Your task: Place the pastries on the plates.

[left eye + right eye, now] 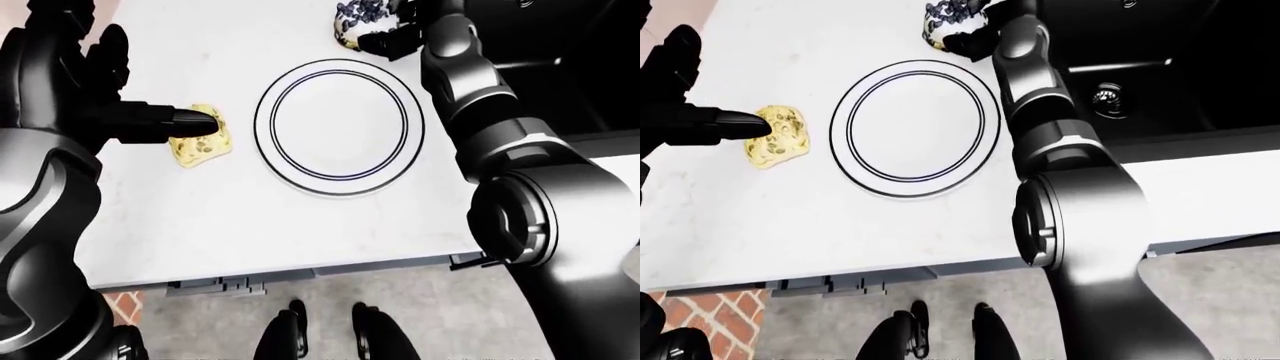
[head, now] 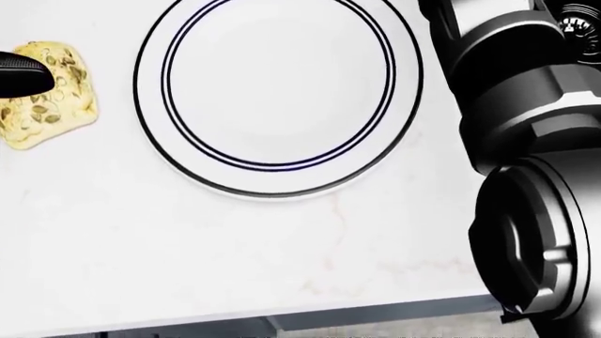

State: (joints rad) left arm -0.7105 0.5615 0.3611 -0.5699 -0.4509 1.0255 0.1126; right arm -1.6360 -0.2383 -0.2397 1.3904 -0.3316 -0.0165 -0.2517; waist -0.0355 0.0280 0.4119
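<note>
A white plate (image 1: 340,127) with dark rim rings lies bare on the white counter (image 1: 250,217). Left of it sits a yellow seeded pastry (image 1: 203,142). My left hand (image 1: 170,97) is open; one finger (image 2: 20,74) stretches over the pastry's upper left edge while the others point up. At the top of the left-eye view a blueberry pastry (image 1: 355,15) lies past the plate. My right hand (image 1: 385,39) reaches to its lower right side, fingers against it. Their grip is hidden.
A black sink (image 1: 1140,82) with a drain lies right of the counter, under my right arm (image 1: 1040,112). The counter's near edge (image 1: 300,274) runs along the bottom, with grey floor, red brick tiles and my feet (image 1: 325,334) below.
</note>
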